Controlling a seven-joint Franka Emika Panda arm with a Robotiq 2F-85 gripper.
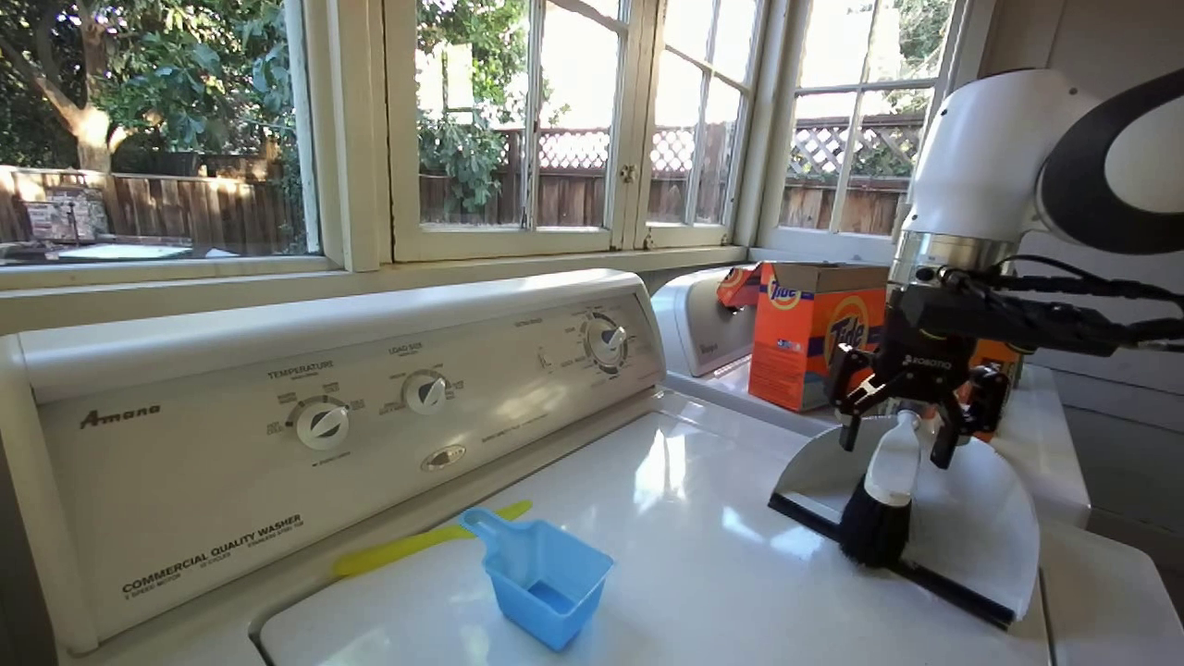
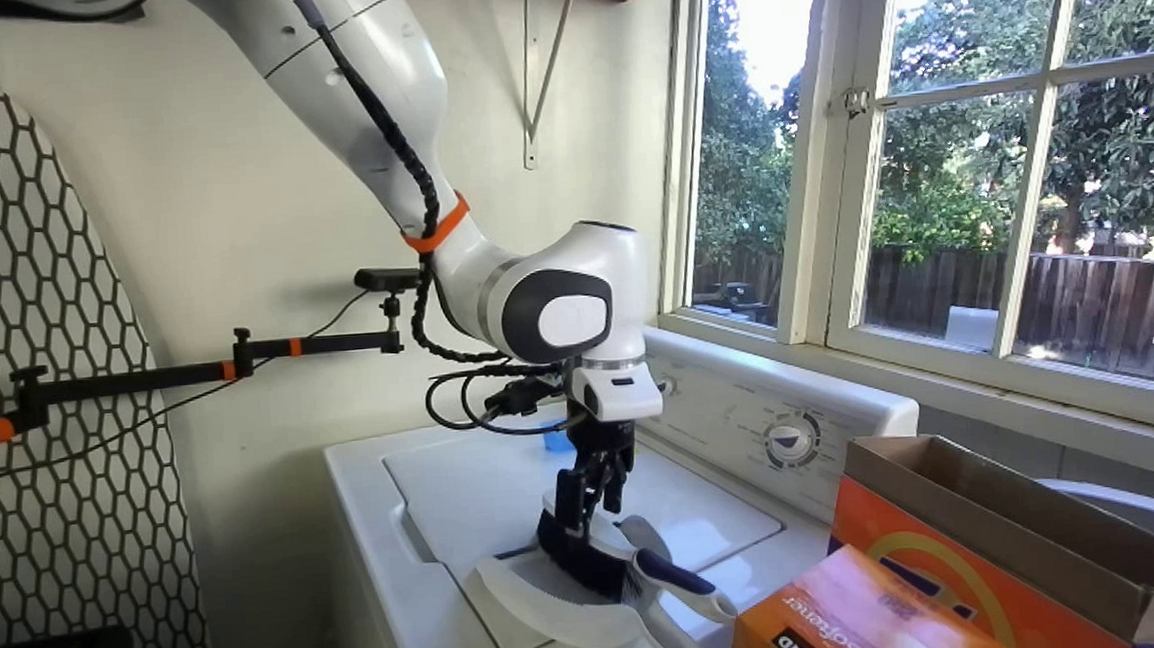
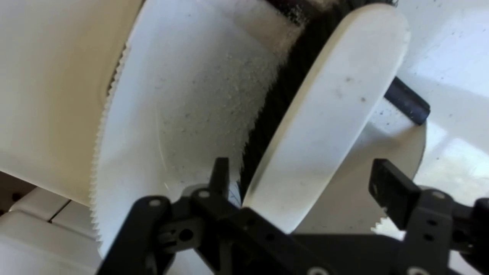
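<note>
Tool (image 3: 301, 172) spread wide, grasping nothing; brush (image 3: 332, 114) off-centre within its gap, lying across dustpan (image 3: 137, 126) atop washer (image 1: 694, 573). Lopsided closing could shove brush sideways, scattering dust (image 3: 237, 84); smooth back might slip; going lower might jam against dustpan.

A white robot arm (image 2: 371, 151) slants down from 11 o'clock in an exterior view, its wrist (image 2: 601, 252) bent. The black claw (image 1: 895, 448) hangs pointed at 6 o'clock in both exterior views, its two fingers (image 3: 220, 176) spread well apart and seen at about 7 and 4 o'clock in the wrist view.
</note>
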